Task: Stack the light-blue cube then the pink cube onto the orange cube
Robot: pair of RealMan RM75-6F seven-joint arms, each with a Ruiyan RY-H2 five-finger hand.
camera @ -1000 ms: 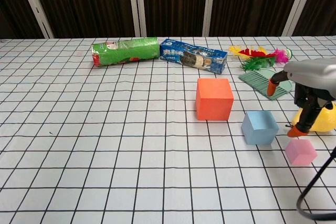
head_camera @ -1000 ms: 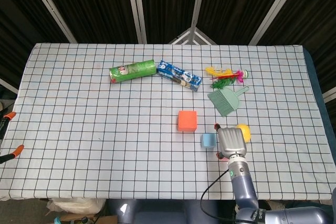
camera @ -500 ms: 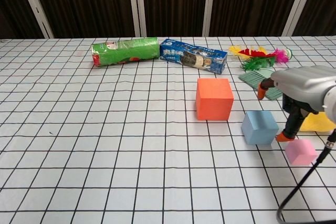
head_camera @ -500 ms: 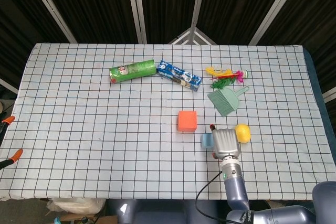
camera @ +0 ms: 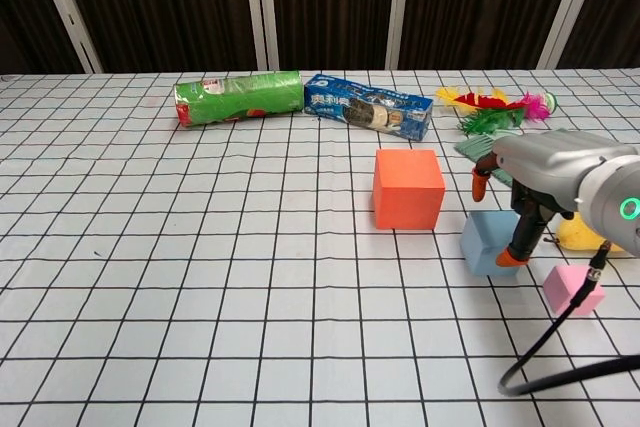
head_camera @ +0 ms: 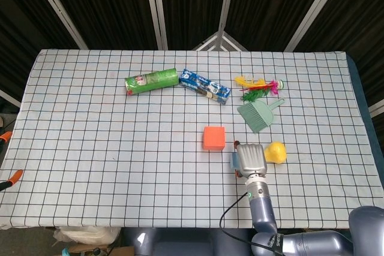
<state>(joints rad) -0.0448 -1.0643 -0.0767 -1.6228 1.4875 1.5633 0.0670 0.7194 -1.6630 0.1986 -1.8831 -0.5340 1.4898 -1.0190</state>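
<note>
A: Start with the head view. How far along is the stacking?

B: Nothing is stacked yet. The orange cube [head_camera: 214, 138] stands alone on the checked cloth [head_camera: 90, 148], its top bare, just to the left of and beyond the right hand [head_camera: 250, 159]. The hand sits right over the light-blue cube [head_camera: 233, 160], of which only a sliver shows at the hand's left edge. The pink cube is hidden from this camera, so I can't place it here. Only the left hand's fingertips are in view, at the far left edge.

A: And from the chest view?

B: The right hand [camera: 530, 187] hangs just above the light-blue cube [camera: 488, 243], fingers spread, one orange fingertip [camera: 511, 257] down at the cube's near right corner and another up over its far edge. I can't tell whether any of them touches it; it doesn't look gripped. The pink cube [camera: 573, 289] rests on the cloth just near of the hand and to its right, untouched. The orange cube [camera: 408, 188] is to the hand's left.

A: So what remains?

B: By my reading, everything: grasp the blue, set it on orange, then the pink on top.
</note>
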